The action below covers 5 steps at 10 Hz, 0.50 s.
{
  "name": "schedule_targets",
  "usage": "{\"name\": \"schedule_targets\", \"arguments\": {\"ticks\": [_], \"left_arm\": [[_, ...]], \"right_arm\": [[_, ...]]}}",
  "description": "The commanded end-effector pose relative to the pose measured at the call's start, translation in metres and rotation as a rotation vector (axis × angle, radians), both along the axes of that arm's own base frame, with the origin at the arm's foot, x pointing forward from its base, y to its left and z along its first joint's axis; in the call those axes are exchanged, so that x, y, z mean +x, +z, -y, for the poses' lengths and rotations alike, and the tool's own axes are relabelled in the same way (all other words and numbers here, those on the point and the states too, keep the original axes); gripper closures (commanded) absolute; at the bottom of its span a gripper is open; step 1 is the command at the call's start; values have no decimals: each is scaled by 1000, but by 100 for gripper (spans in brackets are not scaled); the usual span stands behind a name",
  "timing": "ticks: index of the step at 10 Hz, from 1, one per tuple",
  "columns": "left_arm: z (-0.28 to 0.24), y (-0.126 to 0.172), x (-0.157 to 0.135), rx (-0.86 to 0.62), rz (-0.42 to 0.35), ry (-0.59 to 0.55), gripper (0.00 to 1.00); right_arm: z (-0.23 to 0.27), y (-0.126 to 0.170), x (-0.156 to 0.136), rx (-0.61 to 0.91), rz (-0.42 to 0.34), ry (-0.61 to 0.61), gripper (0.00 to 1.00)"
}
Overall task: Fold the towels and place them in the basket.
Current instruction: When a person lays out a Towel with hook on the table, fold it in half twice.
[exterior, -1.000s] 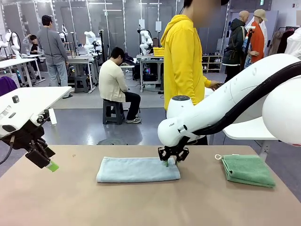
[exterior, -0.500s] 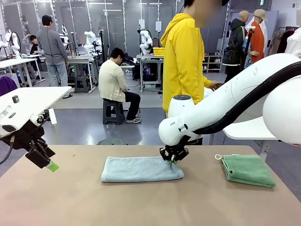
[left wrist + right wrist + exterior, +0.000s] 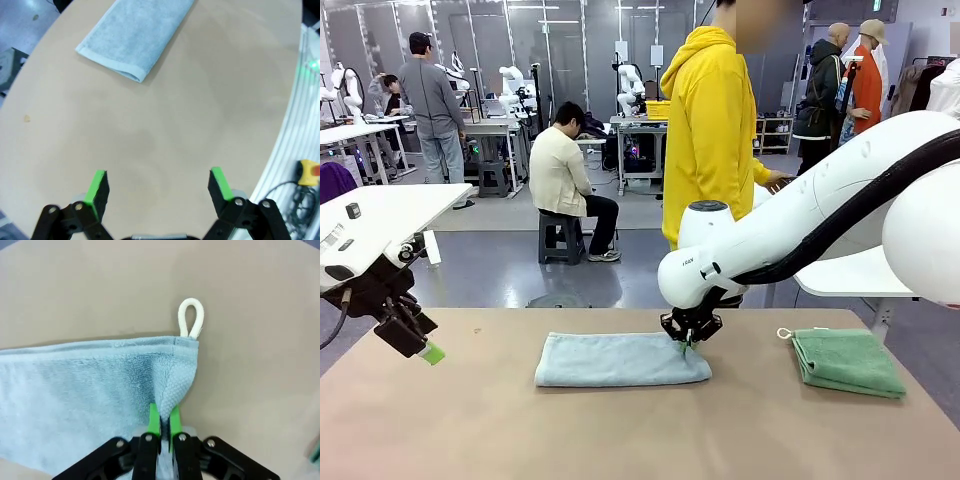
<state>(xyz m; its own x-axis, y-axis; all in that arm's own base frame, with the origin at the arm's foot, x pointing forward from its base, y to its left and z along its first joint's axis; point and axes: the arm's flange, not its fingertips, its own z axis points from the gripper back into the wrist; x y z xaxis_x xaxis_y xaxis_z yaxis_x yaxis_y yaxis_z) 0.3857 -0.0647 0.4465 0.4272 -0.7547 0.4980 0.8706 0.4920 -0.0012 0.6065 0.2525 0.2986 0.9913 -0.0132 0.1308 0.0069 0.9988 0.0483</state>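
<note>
The grey-blue towel (image 3: 622, 359) lies folded lengthwise at the centre of the frame, its right corner pinched between the closed pads of the right gripper (image 3: 687, 344) — presumably so it can be dragged to the right. The green towel (image 3: 846, 361) sits folded at right. The left gripper (image 3: 159, 186) is held apart, over bare table (image 3: 620, 440) at left.

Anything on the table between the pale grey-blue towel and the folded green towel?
Nothing: in the front view only bare tan table separates the pale grey-blue terry towel from the folded green towel.
</note>
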Motion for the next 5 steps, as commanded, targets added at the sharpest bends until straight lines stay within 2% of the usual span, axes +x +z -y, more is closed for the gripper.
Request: {"name": "schedule_targets", "arguments": {"ticks": [1,3,5], "left_arm": [[3,-1,1,4,-11,15,0],[3,-1,1,4,-11,15,0],[3,-1,1,4,-11,15,0]], "right_arm": [[14,13,-12,10,-14,17,100],[33,26,-16,-71,-23,39,100],[56,46,-21,-148,-4,1,100]]}}
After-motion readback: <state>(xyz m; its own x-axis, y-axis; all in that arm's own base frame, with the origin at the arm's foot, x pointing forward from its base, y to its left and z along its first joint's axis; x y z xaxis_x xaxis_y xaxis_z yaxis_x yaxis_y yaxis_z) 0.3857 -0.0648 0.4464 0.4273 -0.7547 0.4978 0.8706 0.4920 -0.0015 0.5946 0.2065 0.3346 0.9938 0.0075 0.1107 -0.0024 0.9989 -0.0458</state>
